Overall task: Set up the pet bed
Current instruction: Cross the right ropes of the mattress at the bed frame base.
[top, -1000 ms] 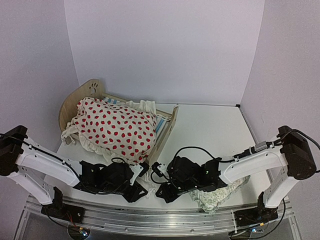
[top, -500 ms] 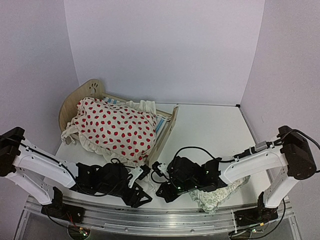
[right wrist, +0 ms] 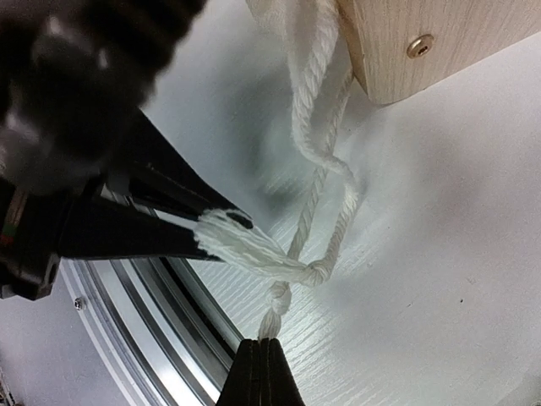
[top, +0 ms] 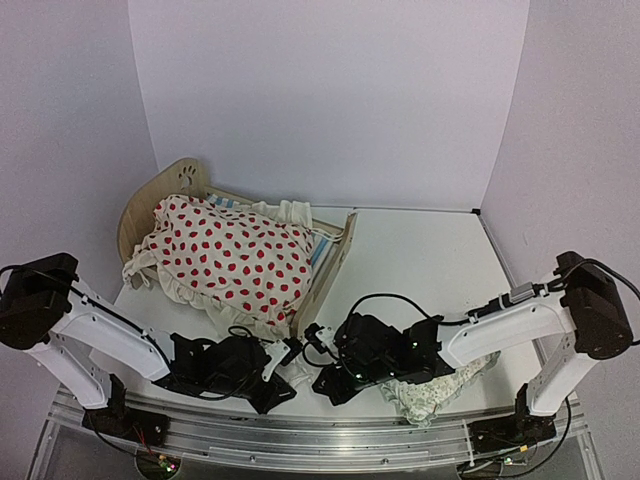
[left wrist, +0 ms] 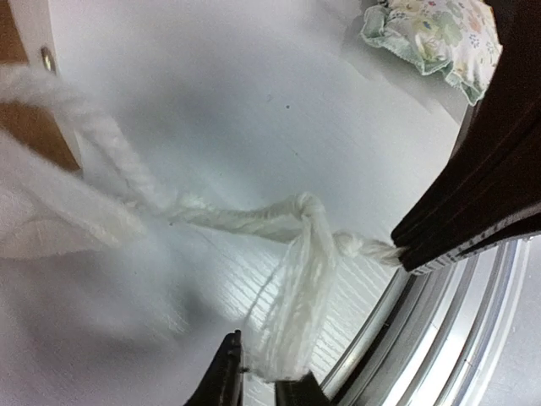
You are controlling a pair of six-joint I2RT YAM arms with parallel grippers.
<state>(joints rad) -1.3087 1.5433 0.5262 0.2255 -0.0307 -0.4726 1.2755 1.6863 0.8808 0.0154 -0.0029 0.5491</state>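
Note:
The pet bed [top: 181, 183], light wood with a paw-print headboard, stands at the back left with a cream red-dotted cushion [top: 232, 260] heaped on it. Off the bed's near wooden corner [right wrist: 423, 42] hang white cords [right wrist: 314, 127] that meet in a knot [right wrist: 314, 271] just above the table. My left gripper [left wrist: 258, 378] is closing on the frayed tassel [left wrist: 292, 313] on one side of the knot. On the other side, my right gripper [right wrist: 269, 342] is shut on the short knotted cord end [right wrist: 275, 315]. The two grippers nearly touch in front of the footboard [top: 305, 352].
A small green floral frilled pillow [top: 432, 393] lies at the near right under the right arm; the left wrist view also shows this pillow [left wrist: 433, 34]. The metal rail [top: 320, 432] along the table's near edge runs right beside both grippers.
My left gripper opened wide, moved down slightly towards the table, and is now closing on the tassel. The right gripper has stayed shut in place.

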